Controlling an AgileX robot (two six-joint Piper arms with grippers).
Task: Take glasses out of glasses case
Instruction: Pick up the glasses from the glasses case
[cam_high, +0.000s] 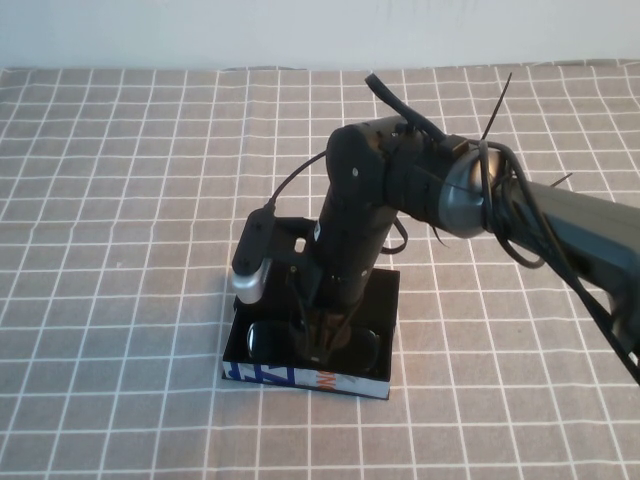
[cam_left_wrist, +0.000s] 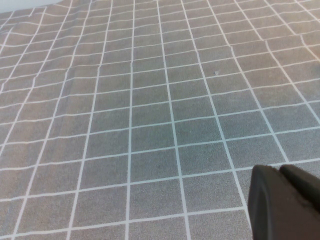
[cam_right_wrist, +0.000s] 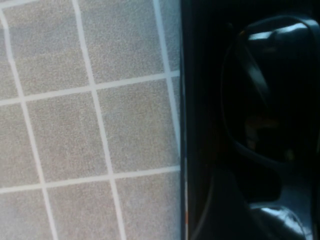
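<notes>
a: what's the biggest thing here?

b: the grey checked cloth with white grid lines covering the surface (cam_high: 120, 200). it fills the high view up to a pale wall at the back.

a: and the arm?

b: the black right arm (cam_high: 560, 225) comes in from the right edge, bends at a rounded grey elbow, then drops steeply down toward the near middle of the surface. cables and cable ties loop around the elbow. a small grey and black camera block sits on the side of its wrist.

a: where's the box?

b: the shallow rectangular black glasses case (cam_high: 385, 300) lies flat under the wrist, its white front side with blue and orange print facing the near edge.

a: are the glasses out?

b: no. the all-black plastic glasses with dark lenses (cam_high: 262, 340) lie inside the case, near its printed front. the right wrist view shows one glossy lens (cam_right_wrist: 265, 95) just inside the case wall.

a: the right gripper (cam_high: 322, 335)?

b: reaching down into the case at the middle of the glasses. i cannot tell whether its jaws are released or clenched.

a: the left one?

b: only a black corner of the left gripper (cam_left_wrist: 285, 202) shows in its wrist view, over bare cloth. its jaws are closed.
</notes>
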